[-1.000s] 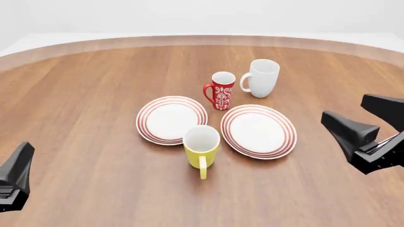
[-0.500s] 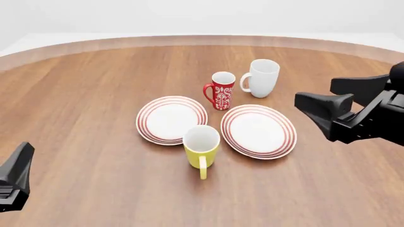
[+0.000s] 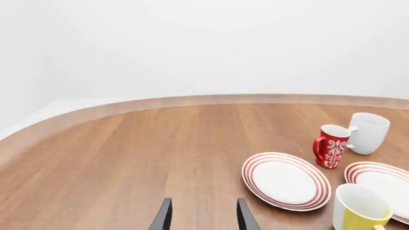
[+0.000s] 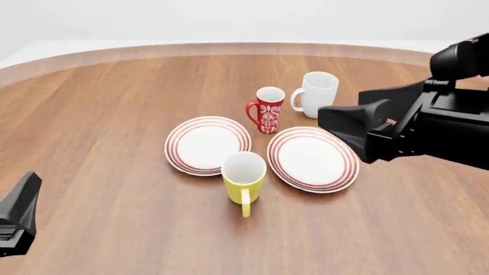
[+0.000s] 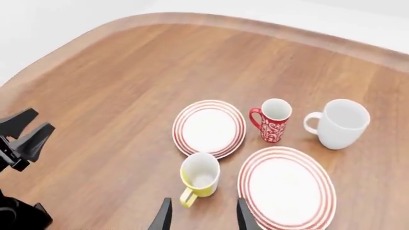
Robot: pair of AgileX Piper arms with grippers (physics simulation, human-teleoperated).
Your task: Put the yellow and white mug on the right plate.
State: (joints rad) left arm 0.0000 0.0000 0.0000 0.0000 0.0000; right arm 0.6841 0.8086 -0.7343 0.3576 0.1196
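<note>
Beside the right plate (image 4: pixel 313 158), yellow mug (image 4: pixel 244 178) sitting upright on the surface (image 4: pixel 114 114), handle facing the arms, right end effector (image 4: pixel 355 126) hovering over the plate's far edge, fingers spread, gripping nothing, left end effector (image 3: pixel 202 218) likewise parted, empty.

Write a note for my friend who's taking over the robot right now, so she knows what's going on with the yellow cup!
Left gripper: open, empty, low at the near-left table edge.
Right gripper: open, empty, raised above the right plate.
Yellow and white mug: upright on the table between the two plates, handle toward the robot.
Done: nothing grasped.
Left: grasp the mug, set it on the right plate.
</note>
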